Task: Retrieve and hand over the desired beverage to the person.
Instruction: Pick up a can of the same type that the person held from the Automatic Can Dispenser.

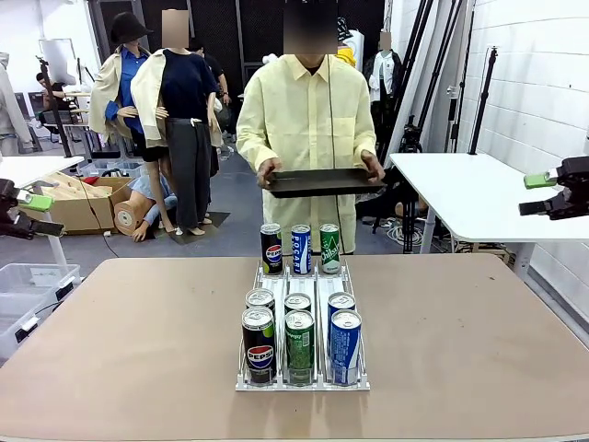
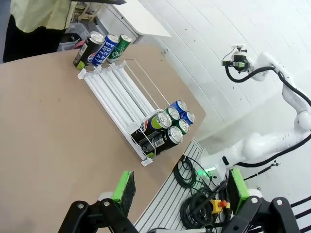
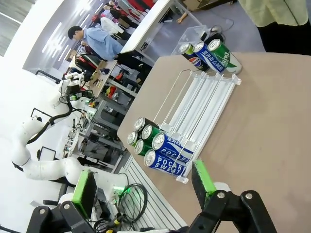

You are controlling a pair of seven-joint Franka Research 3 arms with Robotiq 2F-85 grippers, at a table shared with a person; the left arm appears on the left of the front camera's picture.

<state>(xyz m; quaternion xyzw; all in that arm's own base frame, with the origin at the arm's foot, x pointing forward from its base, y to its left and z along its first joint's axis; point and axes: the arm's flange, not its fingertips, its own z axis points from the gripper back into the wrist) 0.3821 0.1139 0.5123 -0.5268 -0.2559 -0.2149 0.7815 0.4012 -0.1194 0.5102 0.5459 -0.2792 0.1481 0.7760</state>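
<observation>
- front view: the person in a pale-yellow shirt stands at the far side of the brown surface. both hands grip a black tray, held level at the waist.
- a white wire rack lies mid-surface, its three lanes running from the robot's side toward the person.
- at the rack's far end stand a black pepsi can, a blue pocari sweat can and a green can. the six near cans are packed in two rows at the robot's end.
- the left fingers hang in the air past the surface's left side and the right fingers past its right, both well apart from the rack.
- left wrist view: it takes the rack from the pepsi side. the left fingers are spread wide with nothing between them, and the right arm is raised farther off.
- right wrist view: it takes the rack from the other side, where the "pocari sweat" print reads plainly on the near blue cans. the right fingers are likewise wide apart and empty.
</observation>
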